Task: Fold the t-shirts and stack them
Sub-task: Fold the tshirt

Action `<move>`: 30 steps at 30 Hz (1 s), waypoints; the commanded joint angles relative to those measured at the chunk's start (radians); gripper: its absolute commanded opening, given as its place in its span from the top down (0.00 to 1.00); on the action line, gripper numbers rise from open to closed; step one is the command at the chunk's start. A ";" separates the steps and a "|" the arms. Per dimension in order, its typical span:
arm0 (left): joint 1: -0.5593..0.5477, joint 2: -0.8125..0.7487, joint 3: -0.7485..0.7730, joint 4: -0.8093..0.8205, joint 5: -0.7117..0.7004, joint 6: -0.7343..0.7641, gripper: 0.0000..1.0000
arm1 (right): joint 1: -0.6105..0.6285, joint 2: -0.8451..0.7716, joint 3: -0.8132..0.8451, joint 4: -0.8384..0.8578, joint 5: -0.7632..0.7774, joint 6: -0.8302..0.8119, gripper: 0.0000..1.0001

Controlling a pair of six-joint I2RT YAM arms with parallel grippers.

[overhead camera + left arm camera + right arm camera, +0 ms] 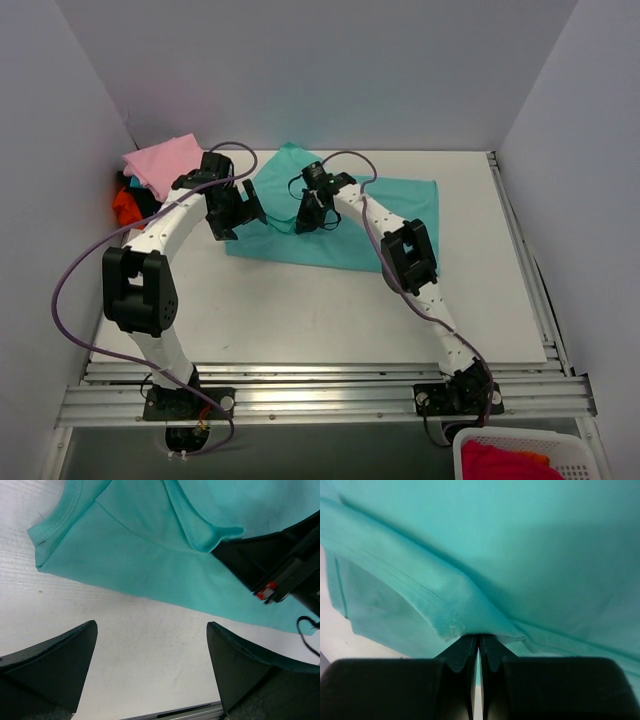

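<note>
Fold step in hand: teal t-shirt, gripped and ready to turn over.
R gripper (479, 641) is clamped on a raised fold of the teal t-shirt (400, 210), which lies spread toward the back of the table (300, 310). L gripper (150, 645) hangs over the shirt's left edge, jaws wide apart, holding nothing. Pink t-shirt (160, 160) lies at the back-left corner. Next, prob.: L stays put while R alone pulls the cloth and lets it go.

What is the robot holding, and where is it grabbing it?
The right gripper pinches the teal t-shirt by a folded, stitched hem edge. The open left gripper holds nothing.
</note>
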 commanded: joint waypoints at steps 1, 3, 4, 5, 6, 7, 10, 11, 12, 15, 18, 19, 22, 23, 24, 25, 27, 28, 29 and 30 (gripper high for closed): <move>0.001 -0.048 0.014 0.015 0.009 0.018 0.00 | -0.061 0.019 0.083 0.002 -0.017 0.027 1.00; 0.001 -0.048 0.019 0.006 0.006 0.023 0.00 | -0.093 0.020 0.093 0.052 -0.027 0.050 1.00; 0.000 -0.051 0.020 -0.002 0.004 0.025 0.00 | -0.110 0.019 0.092 0.082 -0.033 0.064 1.00; -0.002 -0.054 0.019 -0.003 0.004 0.028 0.00 | -0.145 0.016 0.090 0.114 -0.041 0.079 1.00; -0.003 -0.055 0.017 -0.006 0.001 0.029 0.00 | -0.162 0.013 0.090 0.183 -0.047 0.095 1.00; -0.005 -0.058 0.016 -0.011 0.001 0.029 0.00 | -0.179 0.008 0.090 0.218 -0.064 0.125 1.00; -0.011 -0.065 0.009 -0.012 -0.002 0.034 0.00 | -0.243 -0.021 0.092 0.341 -0.087 0.167 0.88; -0.012 -0.068 0.008 -0.014 -0.004 0.035 0.00 | -0.256 -0.047 0.093 0.362 -0.090 0.166 0.81; -0.014 -0.068 0.009 -0.011 -0.005 0.035 0.00 | -0.283 -0.064 0.093 0.375 -0.089 0.159 0.62; -0.019 -0.062 0.011 -0.009 -0.010 0.037 0.00 | -0.319 -0.151 0.069 0.334 -0.055 0.097 0.30; -0.023 -0.054 0.002 -0.005 -0.019 0.037 0.00 | -0.356 -0.279 -0.037 0.275 -0.017 0.009 0.28; -0.025 -0.052 -0.001 -0.008 -0.022 0.037 0.00 | -0.371 -0.358 -0.076 0.260 0.000 -0.018 0.28; -0.026 -0.068 -0.029 -0.005 -0.042 0.035 0.05 | -0.408 -0.549 -0.288 0.211 0.081 -0.112 0.27; -0.026 -0.074 -0.043 -0.003 -0.051 0.035 0.05 | -0.418 -0.599 -0.352 0.203 0.104 -0.130 0.27; -0.026 -0.081 -0.056 -0.002 -0.060 0.032 0.05 | -0.431 -0.653 -0.481 0.183 0.153 -0.149 0.27; -0.026 -0.101 -0.095 0.007 -0.082 0.026 0.05 | -0.444 -0.757 -0.546 0.176 0.167 -0.153 0.27; -0.026 -0.118 -0.145 0.027 -0.097 -0.003 0.05 | -0.497 -0.857 -0.743 0.166 0.187 -0.161 0.25; -0.025 -0.129 -0.191 0.046 -0.119 -0.029 0.05 | -0.516 -0.948 -0.808 0.165 0.189 -0.155 0.24; -0.026 -0.132 -0.214 0.055 -0.125 -0.043 0.07 | -0.567 -0.992 -0.878 0.168 0.172 -0.149 0.23; -0.026 -0.132 -0.231 0.064 -0.126 -0.054 0.08 | -0.587 -1.036 -0.949 0.188 0.149 -0.147 0.23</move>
